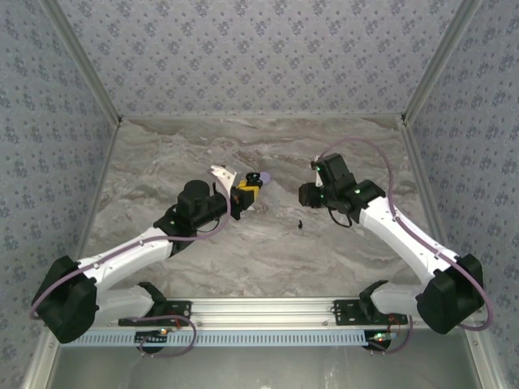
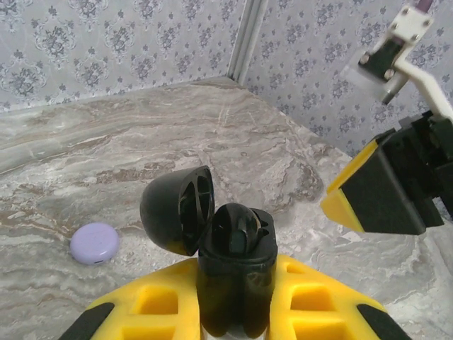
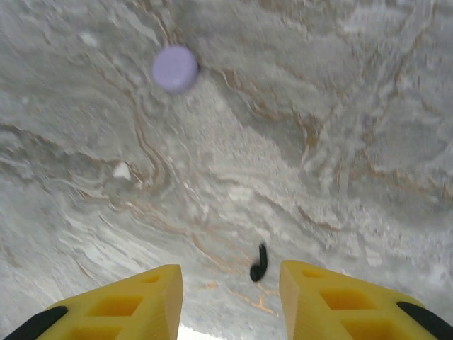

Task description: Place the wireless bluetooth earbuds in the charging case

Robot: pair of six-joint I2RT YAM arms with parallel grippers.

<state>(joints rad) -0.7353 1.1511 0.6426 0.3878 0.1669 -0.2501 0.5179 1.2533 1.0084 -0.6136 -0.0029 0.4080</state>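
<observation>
1. Seen from above, the two arms rise from the bottom edge of the frame and reach inward over a grey marbled desk (image 1: pixel 243 259).
2. A small black earbud (image 1: pixel 299 223) lies loose on the desk just right of centre, nearer to the arm bases than either gripper.
3. In the right wrist view, the right gripper (image 3: pixel 230 283) hangs over that earbud with its yellow fingers spread apart and nothing between them. The earbud sits low in the frame, in the gap just ahead of the fingertips and closer to the right-hand one.
4. The left gripper (image 2: pixel 233 273), left of centre in the overhead view, is clamped on a black charging case (image 2: pixel 237 237). The case stands upright between the yellow fingers, with its lid hinged open to the left.
5. A dark rounded shape sits in the case's mouth. Whether it is an earbud cannot be told.
6. A lilac puck (image 1: pixel 258 177) lies flat on the desk just beyond the left gripper.
7. Patterned grey walls (image 1: pixel 259 49) close off the far edge and both sides.
</observation>
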